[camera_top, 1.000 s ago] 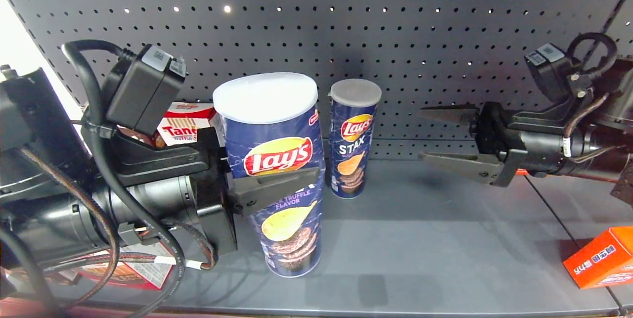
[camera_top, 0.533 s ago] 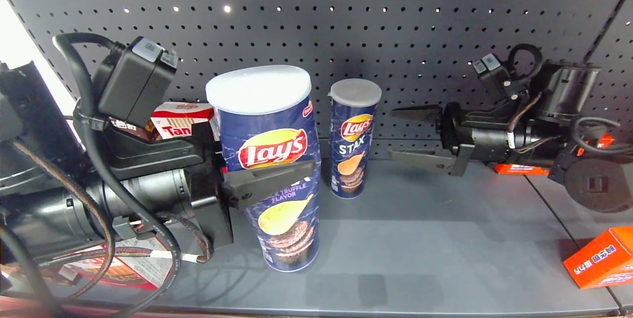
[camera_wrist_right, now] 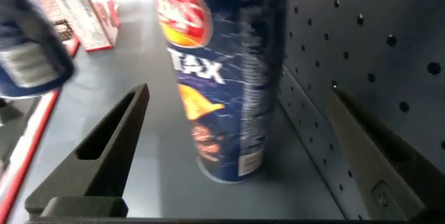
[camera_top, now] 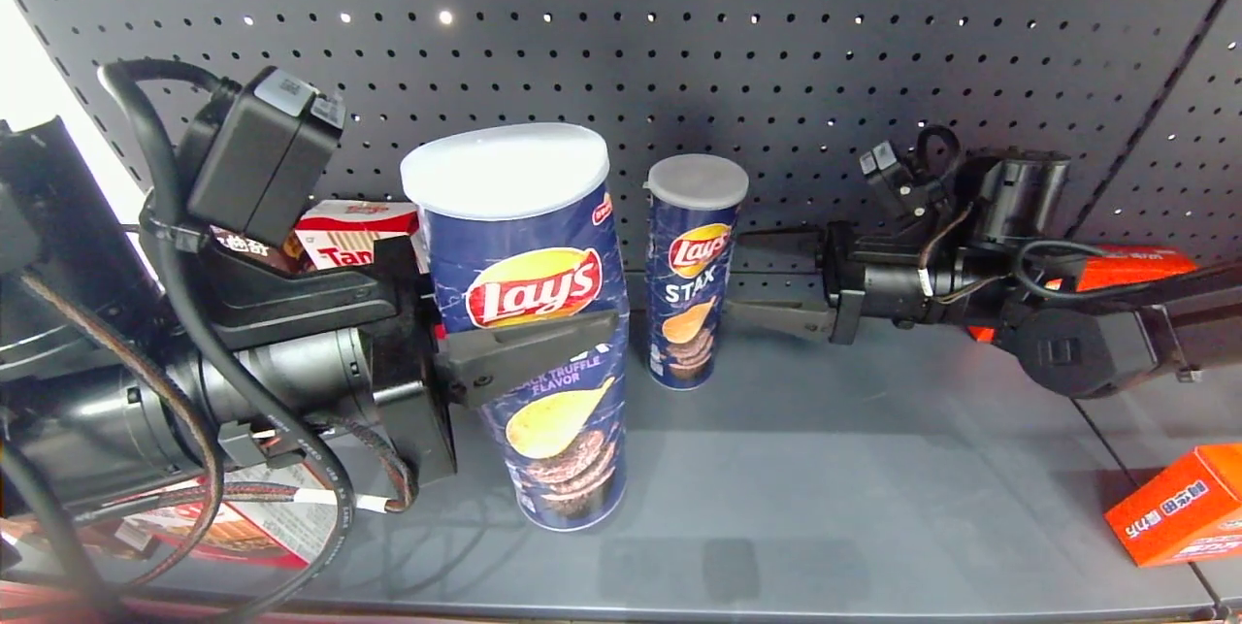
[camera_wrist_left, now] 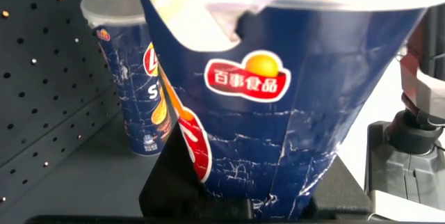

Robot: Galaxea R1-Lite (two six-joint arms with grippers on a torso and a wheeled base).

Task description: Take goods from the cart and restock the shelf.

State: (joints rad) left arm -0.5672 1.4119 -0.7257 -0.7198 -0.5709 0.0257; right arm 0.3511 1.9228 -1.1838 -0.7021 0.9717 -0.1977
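I am holding my left claw [camera_top: 539, 343] clamped sideways around the middle of the nearer chip can [camera_top: 529, 246], one finger [camera_top: 543, 352] crossing the front of its label and the other hidden behind it. That can is leaning slightly, its base down at the shelf board [camera_top: 854, 469] near the front edge, and I cannot tell whether it is resting there or hanging just above. My right claw [camera_top: 752, 270] is lying level just above the board with its jaws spread wide. One finger is on the near side and one is against the pegboard wall [camera_top: 776, 42]. Their tips are sitting just beside the second chip can [camera_top: 694, 275], and I cannot tell whether they are touching it. That can is standing upright at the back of the shelf, close to the wall and just beside the held one. So I am counting two chip cans, both dark blue with pale lids. I am also seeing two orange boxes, one [camera_top: 1174, 508] at the front right corner and one [camera_top: 1126, 265] behind my right arm. One red and white box [camera_top: 354, 231] is standing behind my left wrist, and one flat pack [camera_top: 233, 532] is lying under that arm.
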